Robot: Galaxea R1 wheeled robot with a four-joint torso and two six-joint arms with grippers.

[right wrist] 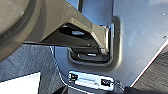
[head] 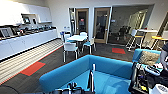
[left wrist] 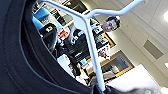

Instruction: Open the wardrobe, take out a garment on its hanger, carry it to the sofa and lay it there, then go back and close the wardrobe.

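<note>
Your left claw sits at the bottom edge of the head view [head: 75, 88], just in front of the sofa, and its fingers grip the white hanger. Close above it stands the white hanger [head: 93, 75], its stem upright against the blue seat. In your left wrist view the same hanger [left wrist: 86, 23] crosses the picture, arms spread and stem running down to the camera, with the black T-shirt [left wrist: 17, 55] filling the near side as a broad dark fold with a stitched hem. Beyond the shirt you see a person [left wrist: 82, 40] among dark equipment.

Sweeping the head view from the left: a white kitchen counter [head: 25, 41] runs along the wall, with a red floor patch [head: 32, 68] before it. Further in stands a small white table [head: 77, 38] with white chairs [head: 70, 48] around it, and wooden doors [head: 101, 25] behind. The bright blue sofa [head: 75, 70] lies across the foreground, its rounded back facing the room. At the far right a person's arm [head: 163, 56] reaches over a cart of gear.

Your right wrist view gives a dark robot bracket against a grey-blue panel [right wrist: 140, 32]; the right claw's state cannot be told.
</note>
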